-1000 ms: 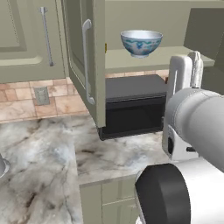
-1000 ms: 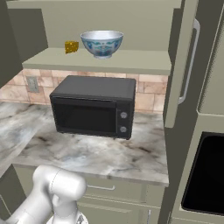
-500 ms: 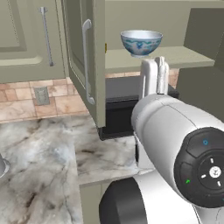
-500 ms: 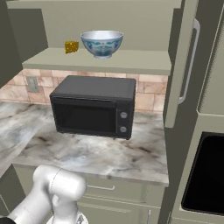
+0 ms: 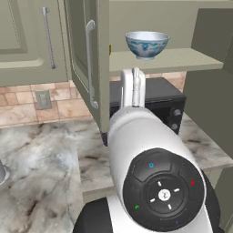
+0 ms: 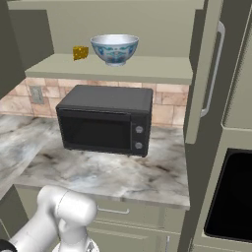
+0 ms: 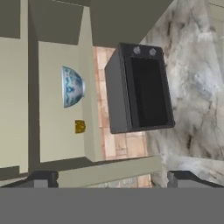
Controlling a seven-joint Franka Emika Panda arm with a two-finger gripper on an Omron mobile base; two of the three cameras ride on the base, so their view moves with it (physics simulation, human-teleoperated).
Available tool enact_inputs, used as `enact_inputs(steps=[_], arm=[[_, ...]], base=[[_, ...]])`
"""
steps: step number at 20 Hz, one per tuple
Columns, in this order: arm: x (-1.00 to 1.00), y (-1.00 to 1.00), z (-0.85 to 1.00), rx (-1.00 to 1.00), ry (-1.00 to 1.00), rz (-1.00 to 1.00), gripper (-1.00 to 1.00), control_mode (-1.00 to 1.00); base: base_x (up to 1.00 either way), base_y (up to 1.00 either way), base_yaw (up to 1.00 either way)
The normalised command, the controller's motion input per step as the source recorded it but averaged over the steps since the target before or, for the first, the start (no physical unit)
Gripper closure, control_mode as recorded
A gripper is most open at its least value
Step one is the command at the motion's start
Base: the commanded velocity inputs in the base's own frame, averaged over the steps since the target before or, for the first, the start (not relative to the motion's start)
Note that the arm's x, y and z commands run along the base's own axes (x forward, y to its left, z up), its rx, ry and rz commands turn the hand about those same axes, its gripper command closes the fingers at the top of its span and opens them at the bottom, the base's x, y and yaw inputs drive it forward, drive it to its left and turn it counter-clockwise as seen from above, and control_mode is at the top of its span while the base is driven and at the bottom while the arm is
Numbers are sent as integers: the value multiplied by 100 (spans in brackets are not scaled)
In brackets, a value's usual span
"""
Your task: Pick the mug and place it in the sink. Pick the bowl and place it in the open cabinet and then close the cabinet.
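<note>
The bowl (image 5: 146,44), white with blue-green patterning, stands upright on the shelf (image 5: 191,59) of the open sage-green cabinet; it also shows in the right base view (image 6: 114,48) and the hand view (image 7: 72,86). My gripper (image 7: 112,179) is open, its two dark tips wide apart with nothing between them, well back from the bowl. The hand view is rolled a quarter turn. Both cabinet doors (image 5: 88,68) (image 6: 204,74) stand open. My white arm (image 5: 150,154) fills the foreground of the left base view. The mug and the sink are out of view.
A black microwave (image 6: 106,120) sits on the marble counter (image 6: 113,172) right under the shelf. A small yellow block (image 6: 80,52) lies on the shelf left of the bowl. Green base cabinets run below the counter. A dark oven front (image 6: 231,197) is at the right.
My arm has swung from the right edge of the left base view to its middle. The bowl and the cabinet doors have not moved. The jaws stayed open.
</note>
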Motion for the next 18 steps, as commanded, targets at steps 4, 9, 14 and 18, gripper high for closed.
enact_inputs(steps=[4, 9, 14, 18], arm=[[28, 22, -20, 0, 0, 0, -100, -100], [36, 24, -25, 0, 0, 0, -100, -100], [32, 25, -16, 0, 0, 0, -100, -100], [31, 3, -11, 0, 0, 0, -100, -100]], base=[[0, 0, 0], [0, 0, 0], [0, 0, 0], [0, 0, 0]])
